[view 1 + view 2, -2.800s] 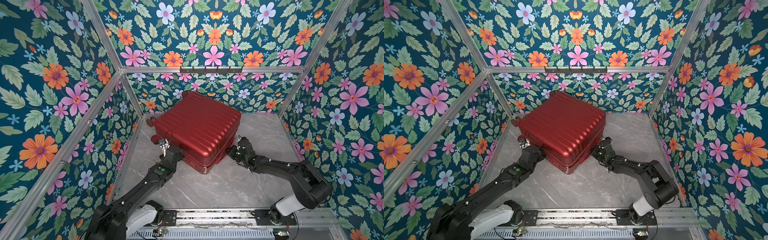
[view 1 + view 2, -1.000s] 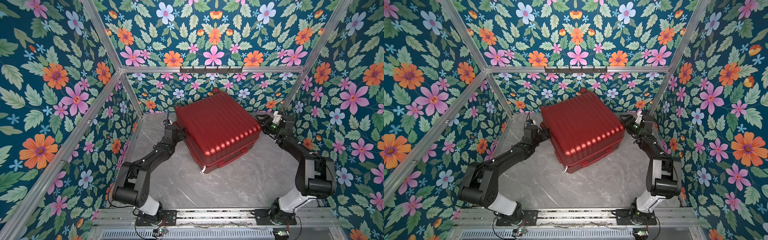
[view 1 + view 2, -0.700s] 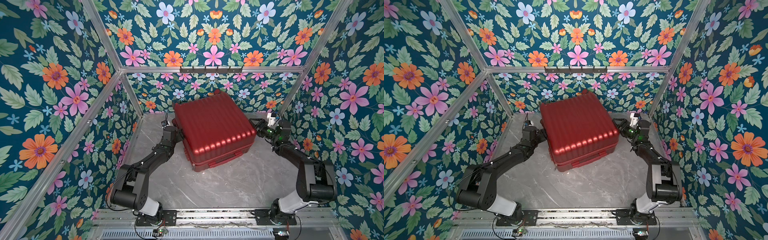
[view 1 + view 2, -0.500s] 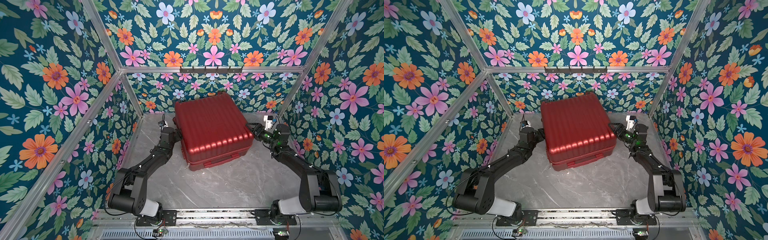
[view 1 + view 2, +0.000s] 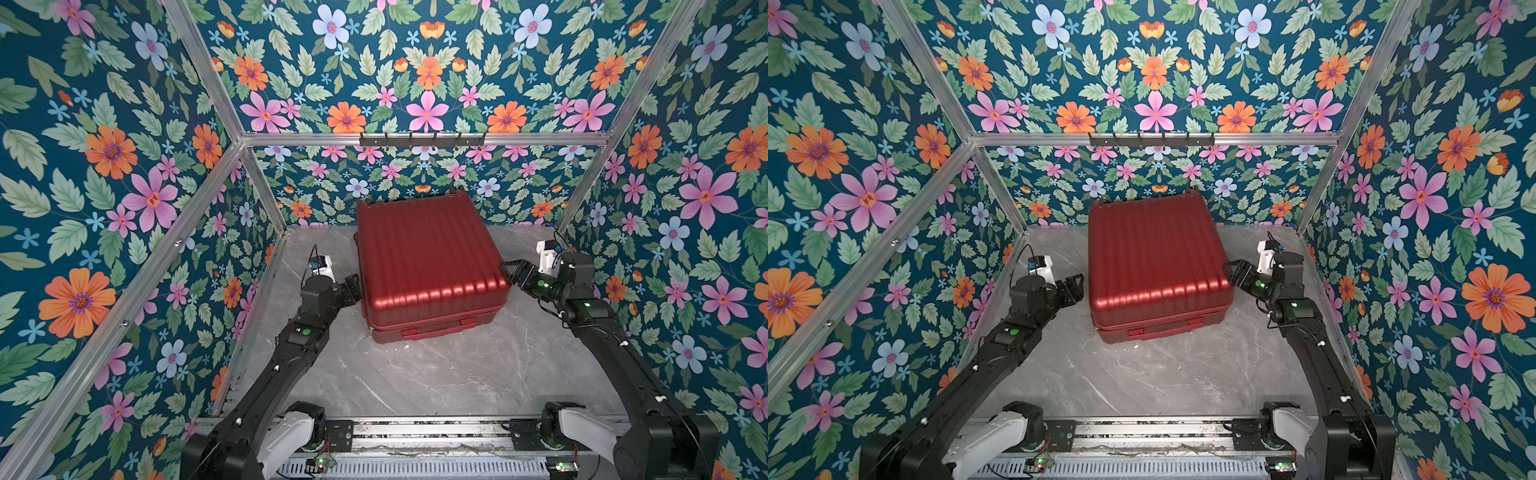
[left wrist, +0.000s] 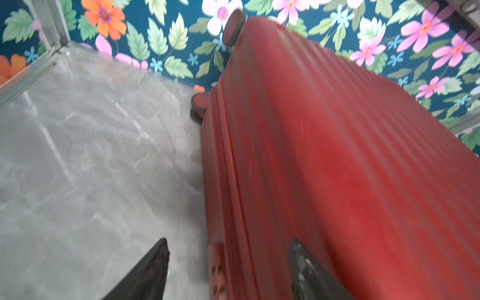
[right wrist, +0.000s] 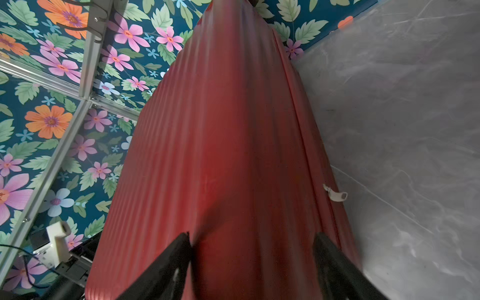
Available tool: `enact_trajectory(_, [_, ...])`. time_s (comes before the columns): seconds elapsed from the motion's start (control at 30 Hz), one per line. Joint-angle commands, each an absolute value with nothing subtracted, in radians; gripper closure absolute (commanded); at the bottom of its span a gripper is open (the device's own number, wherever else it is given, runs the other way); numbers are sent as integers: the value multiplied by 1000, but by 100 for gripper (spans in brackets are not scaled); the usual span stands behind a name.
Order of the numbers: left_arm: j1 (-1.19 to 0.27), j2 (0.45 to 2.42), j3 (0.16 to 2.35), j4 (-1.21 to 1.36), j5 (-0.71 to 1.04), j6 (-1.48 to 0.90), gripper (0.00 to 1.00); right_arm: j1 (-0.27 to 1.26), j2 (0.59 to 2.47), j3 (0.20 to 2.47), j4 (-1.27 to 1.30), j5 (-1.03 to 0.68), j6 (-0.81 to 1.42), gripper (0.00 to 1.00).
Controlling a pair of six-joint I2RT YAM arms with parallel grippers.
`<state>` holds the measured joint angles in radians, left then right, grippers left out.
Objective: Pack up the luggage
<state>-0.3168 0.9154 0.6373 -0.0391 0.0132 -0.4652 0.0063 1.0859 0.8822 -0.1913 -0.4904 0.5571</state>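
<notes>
Suitcase (image 5: 428, 266), dark red and ribbed, lies closed and flat on the grey marble tabletop (image 5: 415, 374), close to the floral back wall (image 5: 316, 187). Left gripper (image 5: 353, 288) sits just beside its left edge, right gripper (image 5: 512, 272) at its right edge; both have jaws spread wide, holding nothing.

We see the suitcase (image 5: 428, 266) as a hard, ribbed red shell with a satin sheen, and bright highlights run along its ridges. The tabletop (image 5: 415, 382) is smooth, grey, marble-patterned and faintly glossy. The frame bars (image 5: 291, 139) are bare brushed metal, and the floral wall panels (image 5: 104, 145) are a matt print. The left arm (image 5: 291, 353) has a matt black casing.
</notes>
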Motion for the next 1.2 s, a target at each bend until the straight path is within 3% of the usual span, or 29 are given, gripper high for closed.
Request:
enact_trajectory(0.0, [-344, 807, 601, -220, 86, -446, 31, 11, 1037, 872, -328, -443, 503, 29])
enact_trajectory(0.27, [-485, 616, 516, -255, 238, -397, 31, 162, 844, 812, -425, -393, 483, 31])
enact_trajectory(0.5, [-598, 755, 529, -163, 138, -367, 30, 164, 816, 789, -438, -351, 491, 30])
enact_trajectory(0.9, [-599, 938, 550, 64, -13, -420, 27, 164, 871, 768, -373, -368, 520, 28])
enact_trajectory(1.17, [-599, 1054, 623, 119, 6, -380, 26, 165, 875, 763, -372, -353, 517, 28])
